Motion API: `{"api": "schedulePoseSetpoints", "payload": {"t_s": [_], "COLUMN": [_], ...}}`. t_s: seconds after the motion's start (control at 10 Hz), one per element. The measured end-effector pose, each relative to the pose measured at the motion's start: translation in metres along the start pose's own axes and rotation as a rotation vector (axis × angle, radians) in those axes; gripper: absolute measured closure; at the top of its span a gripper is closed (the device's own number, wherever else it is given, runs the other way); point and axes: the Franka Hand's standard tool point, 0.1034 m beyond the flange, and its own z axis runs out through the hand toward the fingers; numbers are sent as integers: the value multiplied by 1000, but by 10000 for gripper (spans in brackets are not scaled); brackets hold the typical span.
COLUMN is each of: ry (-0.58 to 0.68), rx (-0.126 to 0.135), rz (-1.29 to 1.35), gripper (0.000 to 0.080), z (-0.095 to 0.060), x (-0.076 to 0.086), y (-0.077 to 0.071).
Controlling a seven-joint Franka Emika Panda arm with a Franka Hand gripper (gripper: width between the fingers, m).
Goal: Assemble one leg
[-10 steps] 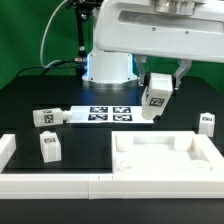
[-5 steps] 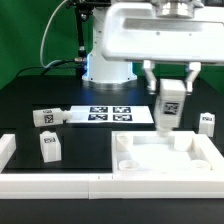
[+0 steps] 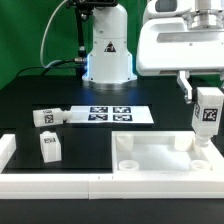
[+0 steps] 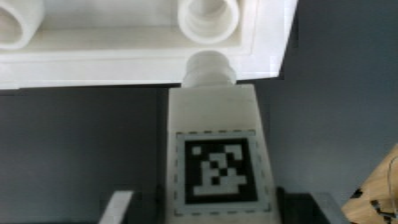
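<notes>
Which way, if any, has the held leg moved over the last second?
Yes. The leg, held in the gripper, has gone toward the exterior view's right, away from the marker board, to above the far right corner of the tabletop.

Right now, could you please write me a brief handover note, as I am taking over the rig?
Gripper: shut on the leg, held upright.
Its lower end is by the tabletop's far corner, on the exterior view's right; contact unclear.
A spare leg sits by the marker board; another sits nearer the camera.
Done: leg picked up.
Left: probably seat it in the corner hole.
</notes>
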Motion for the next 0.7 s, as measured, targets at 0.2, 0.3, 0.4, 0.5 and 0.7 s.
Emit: {"api": "schedulePoseSetpoints", "payload": {"t_s": [0.2, 0.3, 0.4, 0.5, 0.7], "ry": [0, 0, -1, 19, 37], "rx": [0, 0, 0, 1, -1], "rz": [-4, -4, -5, -6, -10], "gripper": [512, 512, 512, 512, 512], "z": [0, 0, 1, 3, 4], "x": [0, 0, -1, 0, 1], "y": [0, 0, 0, -1, 2]}}
